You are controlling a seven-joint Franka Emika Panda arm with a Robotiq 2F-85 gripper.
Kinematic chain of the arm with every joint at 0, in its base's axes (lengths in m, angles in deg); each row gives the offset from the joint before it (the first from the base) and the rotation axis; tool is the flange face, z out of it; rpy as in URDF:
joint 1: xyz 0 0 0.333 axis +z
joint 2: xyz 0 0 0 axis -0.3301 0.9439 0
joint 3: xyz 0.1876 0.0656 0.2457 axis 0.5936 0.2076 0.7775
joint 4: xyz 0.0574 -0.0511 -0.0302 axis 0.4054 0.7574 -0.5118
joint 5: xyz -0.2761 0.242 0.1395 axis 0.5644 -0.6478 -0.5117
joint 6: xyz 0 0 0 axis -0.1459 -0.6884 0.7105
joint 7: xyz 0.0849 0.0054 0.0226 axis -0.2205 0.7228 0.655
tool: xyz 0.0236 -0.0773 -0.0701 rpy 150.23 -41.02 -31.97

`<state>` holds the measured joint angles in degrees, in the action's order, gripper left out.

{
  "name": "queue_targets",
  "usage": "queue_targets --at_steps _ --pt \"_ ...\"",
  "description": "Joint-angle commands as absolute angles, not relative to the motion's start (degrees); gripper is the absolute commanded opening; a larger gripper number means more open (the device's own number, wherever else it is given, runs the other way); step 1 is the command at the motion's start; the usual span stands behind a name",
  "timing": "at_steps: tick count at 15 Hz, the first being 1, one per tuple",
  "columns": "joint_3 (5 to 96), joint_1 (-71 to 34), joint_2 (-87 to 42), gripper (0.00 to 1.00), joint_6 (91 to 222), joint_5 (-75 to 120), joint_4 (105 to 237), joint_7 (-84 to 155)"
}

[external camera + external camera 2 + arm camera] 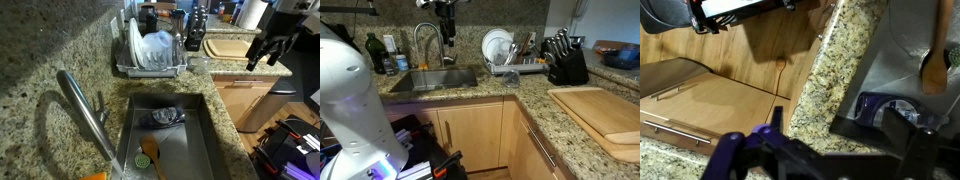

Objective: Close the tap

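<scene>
Nearest the wrist lens, my tool spans the 6 o'clock edge of the wrist view, fingers spread wide with nothing between them. In an exterior view the tool likewise appears open and empty, hanging at 2 o'clock of the frame. Beneath it the wrist view shows wooden cabinet fronts at 9 o'clock, the granite edge of the table running through centre, and the sink at 3 o'clock. I judge that I hover over the front lip of the table, short of the basin. The tap stands on the far side of the sink from me, at 8 o'clock of the frame, with its spout reaching toward the basin. In an exterior view the tap shows at 11 o'clock against the wall. Tool and tap are well apart. A thin rod beside the spout base is probably the lever. Neither its setting nor whether water runs can be read. Step in hand: approach, contact not yet made. The next move calls for travel across the sink toward the lever. One finger should then be set against the lever, not the spout, and pushed in the closing direction, which needs confirming at closer range.
</scene>
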<state>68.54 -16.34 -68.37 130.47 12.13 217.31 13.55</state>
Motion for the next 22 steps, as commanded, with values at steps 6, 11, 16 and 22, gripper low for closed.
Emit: queue_targets --at_steps 6,11,16,22 --pt "66.94 -16.16 -48.98 1.0 141.65 13.55 207.63 18.57" --pt "65.91 -14.12 -42.36 1.0 147.75 14.99 202.31 22.19" --pt "65.92 -12.66 -30.13 1.0 148.1 13.68 189.99 27.89" --pt "67.18 -6.62 -13.14 1.0 146.57 18.55 169.06 39.23"
